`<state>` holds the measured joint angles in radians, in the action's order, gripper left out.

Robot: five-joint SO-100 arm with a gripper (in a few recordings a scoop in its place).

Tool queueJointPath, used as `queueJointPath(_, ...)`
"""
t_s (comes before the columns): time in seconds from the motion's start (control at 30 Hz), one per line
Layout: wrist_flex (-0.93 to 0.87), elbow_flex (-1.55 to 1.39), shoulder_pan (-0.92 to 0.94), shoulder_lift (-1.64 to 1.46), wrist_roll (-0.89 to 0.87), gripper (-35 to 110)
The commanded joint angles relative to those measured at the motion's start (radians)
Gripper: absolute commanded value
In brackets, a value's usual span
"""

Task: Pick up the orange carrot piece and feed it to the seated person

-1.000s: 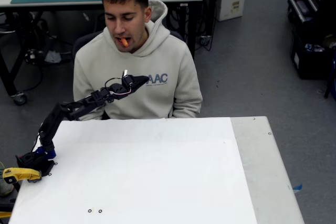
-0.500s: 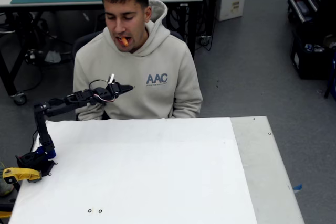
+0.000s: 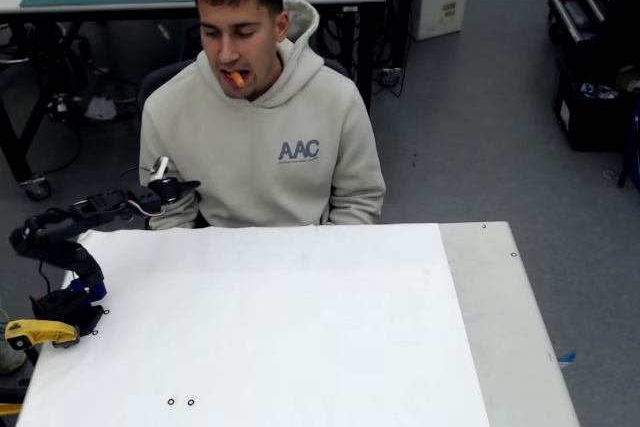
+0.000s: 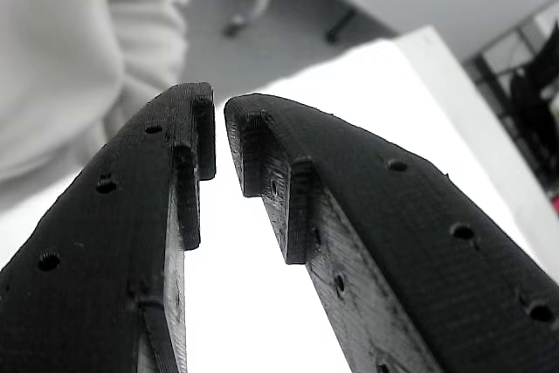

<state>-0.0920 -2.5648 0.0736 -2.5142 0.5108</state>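
Grey flooring runs around a white table (image 3: 300,327), with a second table bearing a green mat behind the seated person (image 3: 260,137). That person sits at the far edge of the white table in a light hoodie printed "AAC", and the carrot piece (image 3: 236,78) is in the person's mouth, its orange end sticking out between the lips.

At the table's left side in the fixed view, the black arm (image 3: 60,237) is folded low, its base beside a yellow clamp (image 3: 38,332). The pincer (image 3: 182,187) points toward the person's sleeve near the table's far-left corner, well below the carrot piece and to its left in the picture, apart from it.

From the wrist view, the pincer (image 4: 220,141) has its two black fingers (image 4: 131,242) nearly together, a narrow gap between the tips and nothing in it. Beyond the tips lie the white table top and a fold of the light hoodie.
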Motion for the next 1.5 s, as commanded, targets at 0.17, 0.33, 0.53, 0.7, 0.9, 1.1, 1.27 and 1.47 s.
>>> queueJointPath(0.17,-0.003,-0.336,0.005,-0.465,-0.112,-2)
queueJointPath(0.33,-0.006,-0.482,0.005,-0.604,-0.155,-2)
queueJointPath(0.53,-0.075,-0.482,0.011,-0.652,-0.253,-2)
queueJointPath(0.7,-0.206,-0.482,0.012,-0.684,-0.331,-2)
queueJointPath(0.9,-0.442,-0.479,0.006,-0.764,-0.394,-2)
queueJointPath(1.1,-0.661,-0.474,0.005,-0.769,-0.422,-2)
queueJointPath(1.27,-0.775,-0.434,0.005,-0.769,-0.440,-2)
queueJointPath(1.47,-0.930,-0.397,0.005,-0.769,-0.492,-2)
